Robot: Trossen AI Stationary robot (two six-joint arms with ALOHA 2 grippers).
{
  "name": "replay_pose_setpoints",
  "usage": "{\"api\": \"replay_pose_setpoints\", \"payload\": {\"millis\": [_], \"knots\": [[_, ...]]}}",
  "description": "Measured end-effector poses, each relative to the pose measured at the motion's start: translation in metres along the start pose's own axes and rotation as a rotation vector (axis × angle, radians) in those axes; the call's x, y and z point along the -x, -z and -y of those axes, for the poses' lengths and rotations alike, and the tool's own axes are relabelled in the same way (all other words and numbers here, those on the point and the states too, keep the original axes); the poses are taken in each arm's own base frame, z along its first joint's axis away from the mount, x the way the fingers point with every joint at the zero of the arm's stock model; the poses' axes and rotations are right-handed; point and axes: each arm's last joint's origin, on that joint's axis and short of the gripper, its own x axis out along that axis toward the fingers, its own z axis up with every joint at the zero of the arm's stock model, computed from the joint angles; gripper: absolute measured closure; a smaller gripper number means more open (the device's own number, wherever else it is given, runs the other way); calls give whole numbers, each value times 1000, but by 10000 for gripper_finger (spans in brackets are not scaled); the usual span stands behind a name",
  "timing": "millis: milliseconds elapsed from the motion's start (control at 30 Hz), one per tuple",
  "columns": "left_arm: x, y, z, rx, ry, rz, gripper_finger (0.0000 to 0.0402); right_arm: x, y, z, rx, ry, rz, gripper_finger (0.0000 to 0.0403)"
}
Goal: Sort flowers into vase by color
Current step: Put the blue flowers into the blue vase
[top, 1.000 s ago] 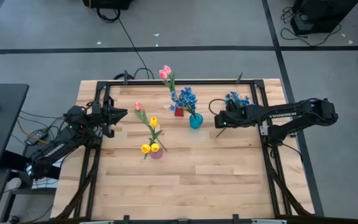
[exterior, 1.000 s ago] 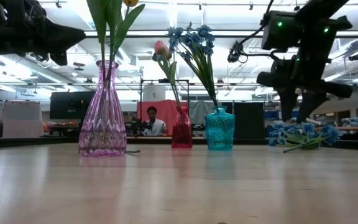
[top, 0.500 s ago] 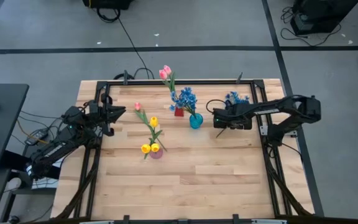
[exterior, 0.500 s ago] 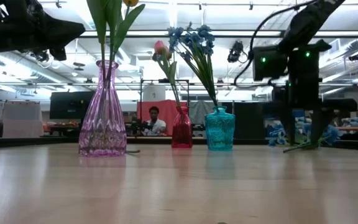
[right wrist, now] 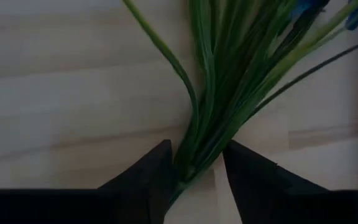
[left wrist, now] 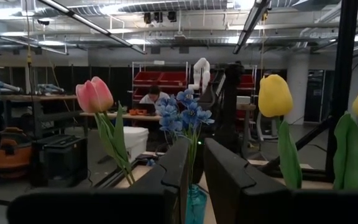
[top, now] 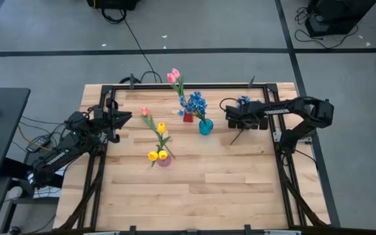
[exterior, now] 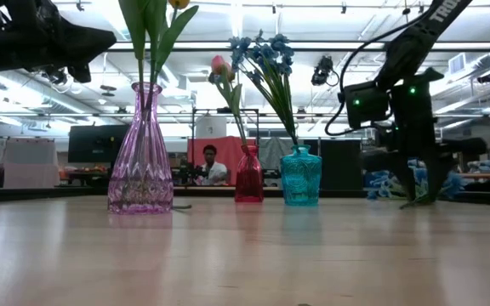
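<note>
A blue clustered flower point(top: 243, 100) lies on the table at the far right, its green stems point(right wrist: 222, 81) running toward the near side. My right gripper point(top: 235, 123) points down over those stems and is closing on them; it also shows in the low view point(exterior: 417, 194). A teal vase point(top: 205, 126) holds blue blooms, a red vase point(top: 188, 117) holds a pink tulip, and a purple vase point(top: 164, 158) holds yellow tulips. My left gripper point(top: 128, 119) is slightly open and empty, raised at the table's left. My right gripper has the bundle of green stems point(right wrist: 191, 163) of the blue flower between its two fingers, near the stems' lower end. The fingers come from above, pointing down, and lie across the stems. The flower still lies flat on the table.
The three vases stand in a loose group at the table's middle and far middle, left of my right gripper. A pink bloom point(top: 144, 111) stands out left of the purple vase's flowers. A black frame point(top: 266, 88) runs round the table's edges. Bare wood point(top: 227, 183) lies toward the near side.
My right gripper has gone down from well above the table onto the blue flower lying at the far right, and now stands with its fingers at the tabletop around the stems. The flower has stayed on the table.
</note>
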Motion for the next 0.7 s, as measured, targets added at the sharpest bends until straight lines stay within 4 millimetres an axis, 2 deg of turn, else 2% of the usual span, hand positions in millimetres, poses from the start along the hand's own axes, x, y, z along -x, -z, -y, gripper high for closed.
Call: {"api": "replay_pose_setpoints", "payload": {"millis": [200,467,600,700], "knots": [[0,1,0,5,0,-10,347,-3,-9,0,8,-23,-37,287],[0,2,0,8,0,-15,347,-4,-12,0,74,-36,-53,384],[0,2,0,8,1,-16,347,0,-11,-1,124,-66,-71,385],[0,2,0,6,1,-16,347,14,-11,0,156,-129,-81,385]]}}
